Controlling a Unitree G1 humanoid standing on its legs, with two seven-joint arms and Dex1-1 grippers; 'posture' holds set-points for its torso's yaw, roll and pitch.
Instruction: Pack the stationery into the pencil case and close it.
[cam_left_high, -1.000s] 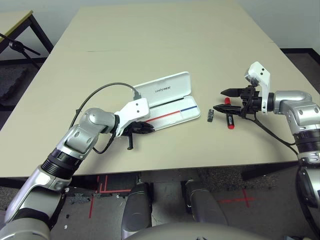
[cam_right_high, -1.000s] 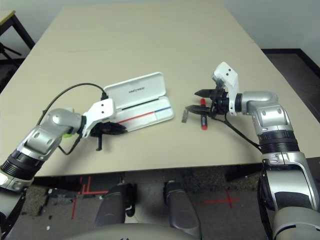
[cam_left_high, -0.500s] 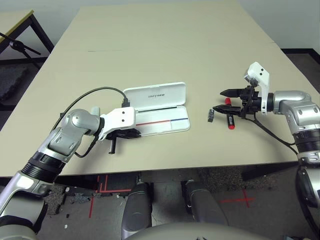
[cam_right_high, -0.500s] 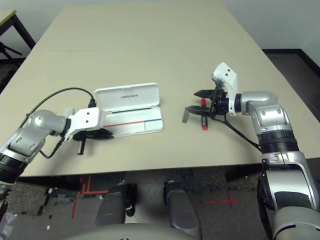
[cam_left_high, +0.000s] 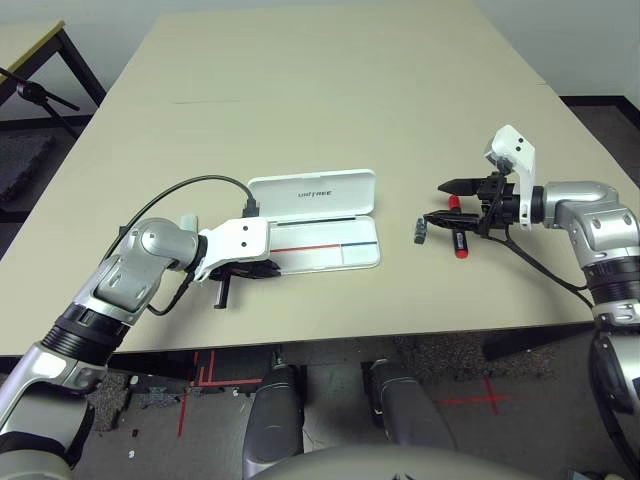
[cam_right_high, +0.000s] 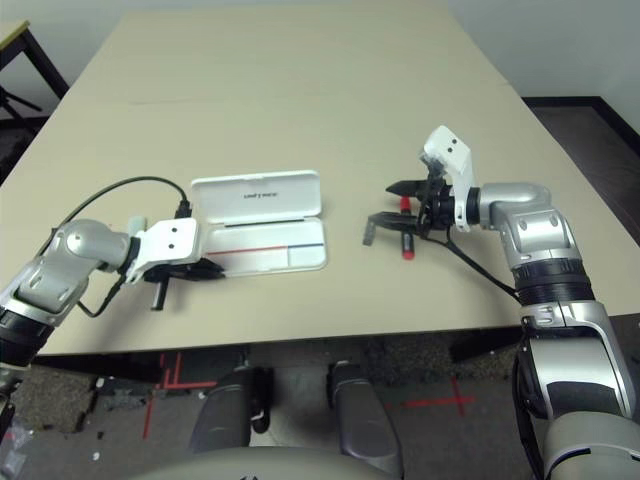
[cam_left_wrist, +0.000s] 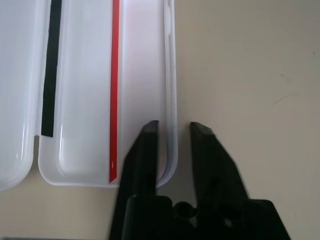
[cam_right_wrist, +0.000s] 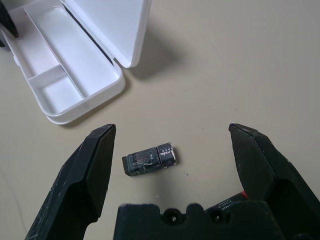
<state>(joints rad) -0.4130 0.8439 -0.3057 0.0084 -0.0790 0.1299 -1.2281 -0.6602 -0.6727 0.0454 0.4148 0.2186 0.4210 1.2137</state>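
The pencil case (cam_left_high: 330, 258) lies open on the table (cam_left_high: 300, 110) in front of me, its lid (cam_left_high: 311, 195) folded back on the side away from me, with the dark logo showing. Thin walls split its tray into a long compartment beside the hinge, another long one along the near side, and a small one at the end toward my right; those I can see into hold nothing. My left gripper (cam_left_wrist: 174, 122) is at the case's left end, its two fingers a little apart, one over the tray, the other outside the wall; I cannot tell whether they touch it. My right gripper (cam_right_wrist: 172, 127) is spread wide with nothing between its fingertips, above the red marker (cam_left_high: 460, 243), which lies on the table to the right of the case. The small black piece (cam_right_wrist: 149, 159) lies between marker and case, nearer the marker.
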